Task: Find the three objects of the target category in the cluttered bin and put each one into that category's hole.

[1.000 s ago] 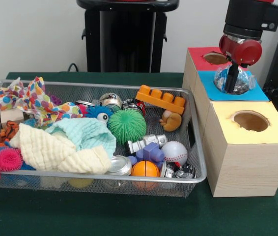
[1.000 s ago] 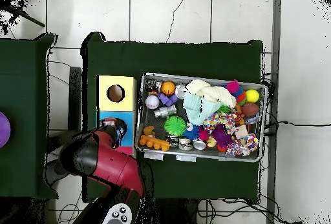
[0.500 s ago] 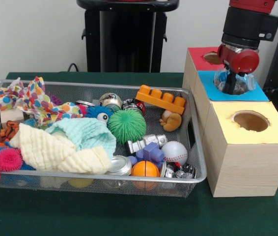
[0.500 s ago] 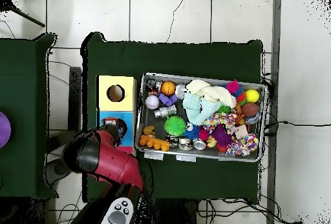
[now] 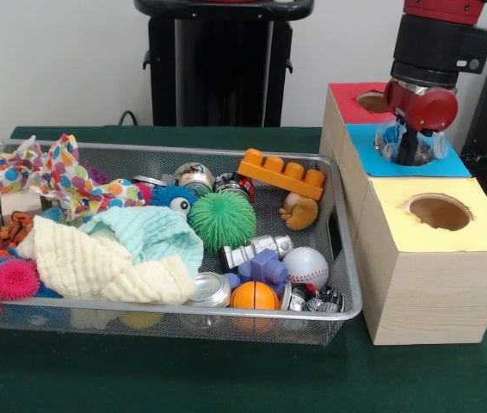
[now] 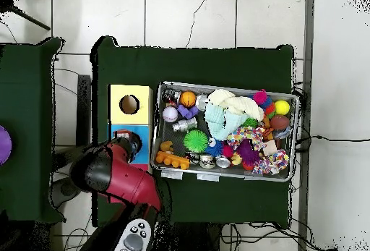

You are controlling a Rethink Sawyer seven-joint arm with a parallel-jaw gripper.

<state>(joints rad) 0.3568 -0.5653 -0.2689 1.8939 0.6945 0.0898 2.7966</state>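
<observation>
My gripper [image 5: 408,151] is over the blue-topped part of the wooden box [image 5: 407,155], fingers squeezed on a crinkly clear plastic thing [image 5: 392,140] that sits right at the blue hole. The silver wire-mesh bin [image 5: 341,258] (full of toys) sits just beside the box, with a spiky green ball [image 5: 222,220] in the middle.

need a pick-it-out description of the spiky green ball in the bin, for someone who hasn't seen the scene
Start at the wire mesh bin on the green table, front view. Near its middle, just right of the pale mint cloth and left of the orange toy brick, sits the green ball. It is the only green thing there, round and covered in soft spikes.
</observation>
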